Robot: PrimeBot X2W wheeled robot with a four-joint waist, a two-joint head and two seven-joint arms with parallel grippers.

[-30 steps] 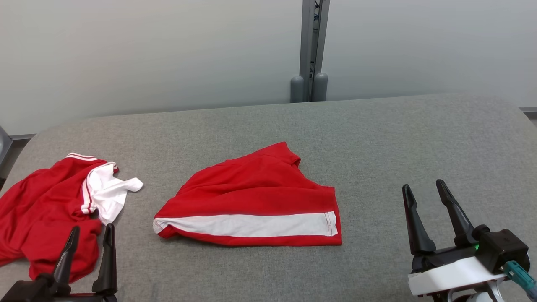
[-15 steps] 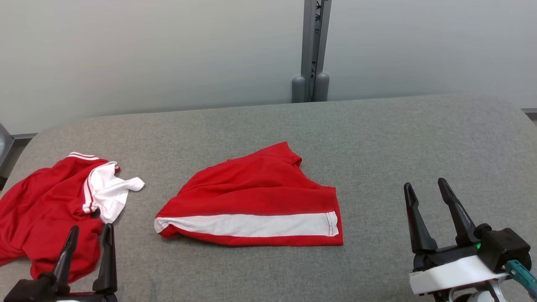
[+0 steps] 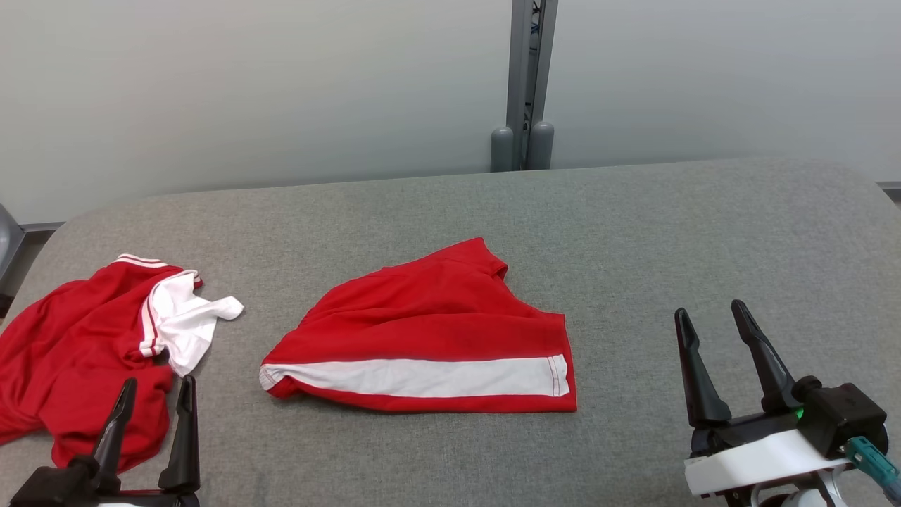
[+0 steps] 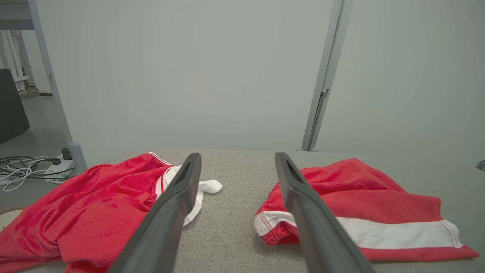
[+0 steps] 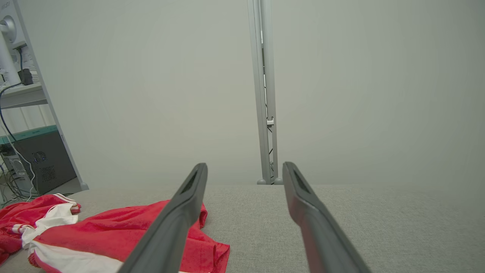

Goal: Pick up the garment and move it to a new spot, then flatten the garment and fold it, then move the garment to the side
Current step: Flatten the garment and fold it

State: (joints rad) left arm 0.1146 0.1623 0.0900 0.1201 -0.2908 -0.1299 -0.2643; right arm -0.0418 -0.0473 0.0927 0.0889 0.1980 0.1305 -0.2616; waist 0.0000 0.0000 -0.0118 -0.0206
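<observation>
A folded red garment [image 3: 429,331] with a white band along its near edge lies mid-table; it also shows in the left wrist view [image 4: 363,208] and the right wrist view [image 5: 125,231]. A second, crumpled red and white garment [image 3: 77,338] lies at the table's left [image 4: 87,212]. My left gripper [image 3: 157,386] stands open at the lower left, over the crumpled garment's near edge, holding nothing [image 4: 235,167]. My right gripper [image 3: 709,313] is open at the lower right, well right of the folded garment, empty [image 5: 244,170].
The grey fabric table [image 3: 633,232] has rounded far corners. Behind it stand a pale wall and a grey metal post [image 3: 524,84]. Cables [image 4: 22,170] lie on the floor at the left, and a dark computer case [image 5: 41,163] stands beyond.
The head view has drifted slightly. Both grippers stay open and almost still; the garments have not moved.
</observation>
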